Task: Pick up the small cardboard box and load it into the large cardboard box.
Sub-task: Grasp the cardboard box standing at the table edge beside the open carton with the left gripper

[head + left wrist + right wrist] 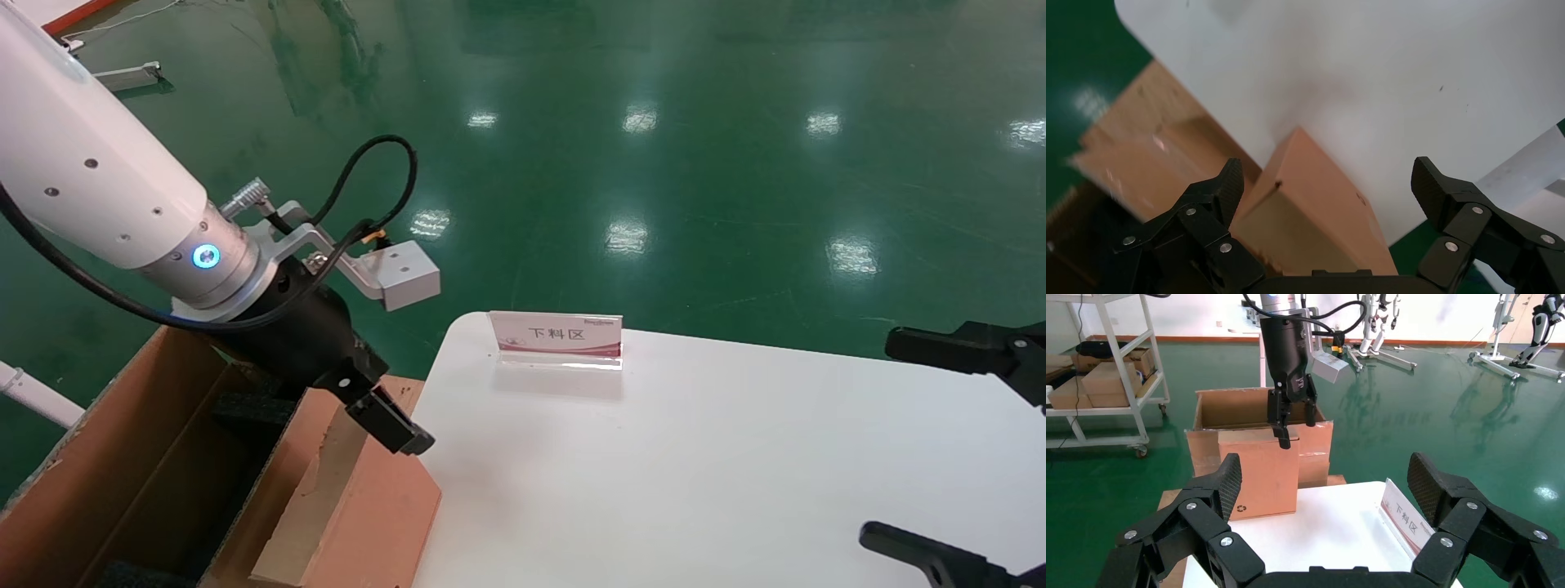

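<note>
**Hovering over the small box at the big box's flap**

Hanging with its fingers spread, the left gripper (1292, 424) holds nothing; it sits just above the small cardboard box (1259, 471). From the head view the small cardboard box stands on end against the outer face of the large cardboard box (139, 457), at the edge of the white table (735, 474), apparently not yet inside. Black foam (253, 408) shows within the large box, beyond the flap. A sign card (558, 336) stands on the table, well apart from the large box. The right gripper (1324, 539), also spread, idles over the table's right side. Judged step: grasping or regrasping. Next, the fingers should close across the small box, then lift it over the flap.
</note>
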Robot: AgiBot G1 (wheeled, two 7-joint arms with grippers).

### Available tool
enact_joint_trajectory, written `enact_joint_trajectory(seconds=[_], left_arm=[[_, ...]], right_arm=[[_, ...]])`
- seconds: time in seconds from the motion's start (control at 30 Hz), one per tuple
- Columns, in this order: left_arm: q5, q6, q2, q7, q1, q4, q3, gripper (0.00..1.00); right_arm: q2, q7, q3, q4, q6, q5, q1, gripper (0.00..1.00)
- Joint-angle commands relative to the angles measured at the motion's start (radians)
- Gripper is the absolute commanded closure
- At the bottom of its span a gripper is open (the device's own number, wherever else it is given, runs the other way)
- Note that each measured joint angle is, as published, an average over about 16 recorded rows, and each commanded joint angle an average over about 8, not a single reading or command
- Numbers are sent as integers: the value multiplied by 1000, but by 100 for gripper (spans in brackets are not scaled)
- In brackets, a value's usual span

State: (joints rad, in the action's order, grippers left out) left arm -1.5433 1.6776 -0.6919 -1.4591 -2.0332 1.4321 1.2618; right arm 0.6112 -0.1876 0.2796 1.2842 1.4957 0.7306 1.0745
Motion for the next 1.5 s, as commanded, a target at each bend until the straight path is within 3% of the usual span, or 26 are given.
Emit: enact_joint_trajectory(seconds=[0.03,0.4,0.77,1.5], left_arm=[[4,1,-1,-39,-23,-8,41,0],[42,31,-28,-256,-113,-35,208,0],[79,42,-49,-401,-151,-34,327,0],[78,2,-29,-479,-96,-28,402,0]], right_arm=[[0,0,0,0,0,0,0,0],[0,0,0,0,0,0,0,0],[0,0,0,0,0,0,0,0],[0,0,0,0,0,0,0,0]])
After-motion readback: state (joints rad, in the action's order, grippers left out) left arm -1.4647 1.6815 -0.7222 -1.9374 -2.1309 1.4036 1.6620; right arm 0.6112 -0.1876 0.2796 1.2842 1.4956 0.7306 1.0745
